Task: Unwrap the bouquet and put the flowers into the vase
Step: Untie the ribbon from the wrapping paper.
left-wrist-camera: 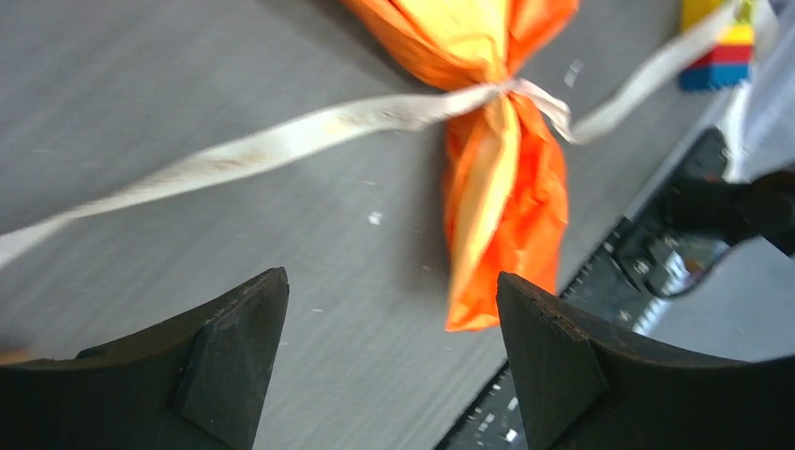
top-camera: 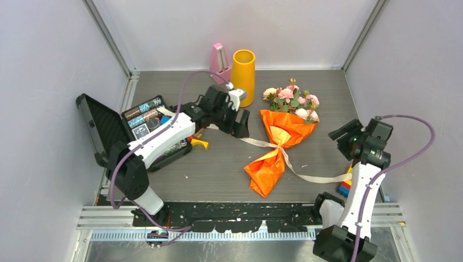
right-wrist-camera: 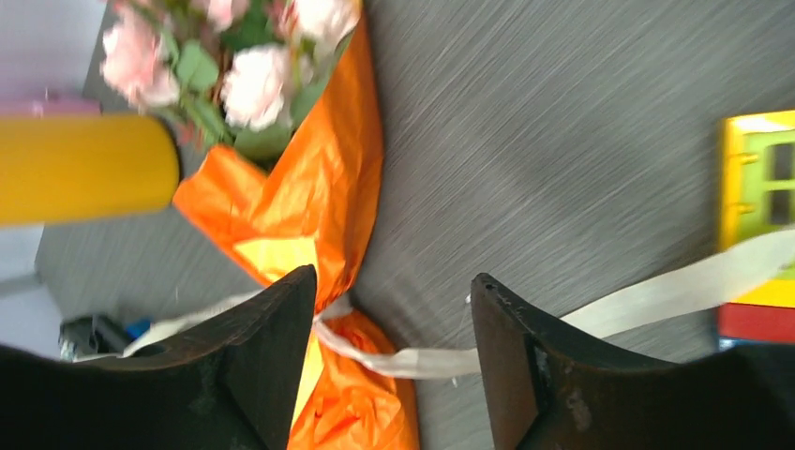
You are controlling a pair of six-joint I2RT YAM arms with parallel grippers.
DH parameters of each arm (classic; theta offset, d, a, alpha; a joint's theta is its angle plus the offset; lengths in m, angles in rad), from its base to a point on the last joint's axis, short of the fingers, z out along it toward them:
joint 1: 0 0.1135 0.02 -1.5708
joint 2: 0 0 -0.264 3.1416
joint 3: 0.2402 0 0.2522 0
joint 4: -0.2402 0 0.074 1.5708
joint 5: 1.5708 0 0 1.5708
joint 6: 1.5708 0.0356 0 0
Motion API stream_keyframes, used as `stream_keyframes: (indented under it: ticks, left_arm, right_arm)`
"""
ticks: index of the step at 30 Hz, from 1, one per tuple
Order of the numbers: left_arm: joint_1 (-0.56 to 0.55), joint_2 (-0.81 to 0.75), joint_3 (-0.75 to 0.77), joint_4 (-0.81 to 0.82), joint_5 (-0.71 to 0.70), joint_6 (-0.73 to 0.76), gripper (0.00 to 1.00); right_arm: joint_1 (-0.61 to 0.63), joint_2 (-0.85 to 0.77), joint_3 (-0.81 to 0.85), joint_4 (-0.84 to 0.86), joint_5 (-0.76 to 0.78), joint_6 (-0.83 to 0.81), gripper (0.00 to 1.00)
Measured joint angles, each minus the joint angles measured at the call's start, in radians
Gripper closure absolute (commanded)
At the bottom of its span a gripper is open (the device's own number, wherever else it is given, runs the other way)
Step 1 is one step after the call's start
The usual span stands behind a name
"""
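Now the left gripper [top-camera: 241, 130] hangs with jaws apart and empty, just beside the bouquet of pink roses in crinkled orange paper [top-camera: 281, 131], which lies flat, blooms far, tail near, its beige ribbon [top-camera: 256, 143] knotted. The right gripper [top-camera: 341, 132], likewise spread and empty, stands farther off, so the left looks nearer.

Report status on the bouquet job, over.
Left gripper open, empty; right gripper open, empty. Orange-paper-wrapped pink rose bouquet flat on table, beige ribbon knotted. Tall yellow cylinder vase upright; pink pyramid metronome beside it.

Tied orange-wrapped bouquet [top-camera: 281, 134] lying flat, yellow vase [top-camera: 243, 76] upright nearby
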Motion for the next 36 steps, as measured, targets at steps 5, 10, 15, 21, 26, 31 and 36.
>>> stream_keyframes:
  ticks: [5,10,15,21,26,31,36]
  left_arm:
    - [-0.061,0.048,-0.107,0.088,0.148,-0.1,0.16]
    - [-0.094,0.138,-0.129,0.1,0.224,-0.152,0.16]
    - [-0.102,0.182,-0.129,0.103,0.251,-0.171,0.16]
    - [-0.115,0.235,-0.128,0.113,0.275,-0.18,0.16]
    - [-0.13,0.266,-0.128,0.118,0.302,-0.184,0.28]
    - [-0.142,0.267,-0.128,0.125,0.32,-0.188,0.45]
    - [-0.147,0.28,-0.128,0.126,0.328,-0.188,0.54]
  right_arm:
    - [0.193,-0.024,-0.094,0.035,-0.061,0.032,0.43]
    - [0.442,-0.007,-0.201,0.139,-0.077,0.097,0.43]
    - [0.611,0.067,-0.258,0.251,-0.093,0.143,0.42]
    - [0.669,0.107,-0.307,0.299,-0.064,0.166,0.38]
    - [0.672,0.083,-0.326,0.278,0.02,0.177,0.38]
    - [0.672,0.082,-0.352,0.259,0.038,0.187,0.44]
    - [0.672,0.088,-0.384,0.256,0.013,0.195,0.49]
